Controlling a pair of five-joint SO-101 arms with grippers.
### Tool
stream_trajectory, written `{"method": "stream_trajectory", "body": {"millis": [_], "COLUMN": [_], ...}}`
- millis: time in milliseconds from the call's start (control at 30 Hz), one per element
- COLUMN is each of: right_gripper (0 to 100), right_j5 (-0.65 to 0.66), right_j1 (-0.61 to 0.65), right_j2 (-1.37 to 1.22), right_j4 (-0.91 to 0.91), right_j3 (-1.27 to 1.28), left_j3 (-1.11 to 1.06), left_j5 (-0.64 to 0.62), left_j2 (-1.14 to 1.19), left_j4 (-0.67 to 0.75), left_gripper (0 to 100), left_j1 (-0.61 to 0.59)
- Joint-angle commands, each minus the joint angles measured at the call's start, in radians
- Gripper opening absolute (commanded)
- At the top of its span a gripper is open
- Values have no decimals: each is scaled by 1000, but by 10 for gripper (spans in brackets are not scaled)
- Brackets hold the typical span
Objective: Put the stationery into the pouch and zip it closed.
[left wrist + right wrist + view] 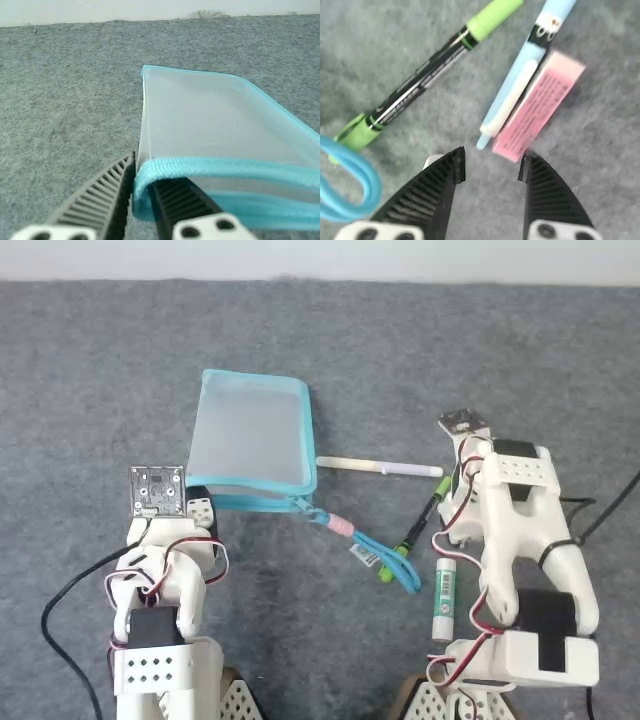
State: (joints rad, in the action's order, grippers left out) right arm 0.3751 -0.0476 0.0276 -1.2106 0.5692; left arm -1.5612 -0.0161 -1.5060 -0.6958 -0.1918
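Teal-edged pouch (210, 130) sat pinched in left gripper (141, 172); right gripper (492, 155) gaped over pen (512, 95) lying along eraser (542, 107), perhaps touching

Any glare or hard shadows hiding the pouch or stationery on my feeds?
High view: soft, even light, no glare on the pouch, no hard shadows. Left wrist view: the pouch is evenly lit where the left pincer grips its edge. Right wrist view: slight sheen on the marker; pen and eraser evenly lit, nothing hidden.
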Motion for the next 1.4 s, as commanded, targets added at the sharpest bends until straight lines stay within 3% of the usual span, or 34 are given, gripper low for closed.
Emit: {"method": "stream_trajectory", "body": {"millis": [0, 533, 767, 933, 1367], "right_gripper": [167, 166, 165, 167, 170], "right_j5": [-23, -29, -31, -31, -2], "right_j1": [-41, -71, -177, -182, -127], "right_j2": [2, -73, -140, -136, 160], "right_j4": [59, 117, 160, 163, 50], "right_j3": [-55, -29, -38, -43, -60], "left_j3": [16, 16, 16, 16, 16], "left_j5": [-11, -11, -11, -11, -11], "left_j2": [2, 2, 2, 2, 2], "left_j4": [32, 31, 31, 31, 31], "left_gripper": [12, 12, 12, 12, 12], "left_j1": [6, 6, 6, 6, 6]}}
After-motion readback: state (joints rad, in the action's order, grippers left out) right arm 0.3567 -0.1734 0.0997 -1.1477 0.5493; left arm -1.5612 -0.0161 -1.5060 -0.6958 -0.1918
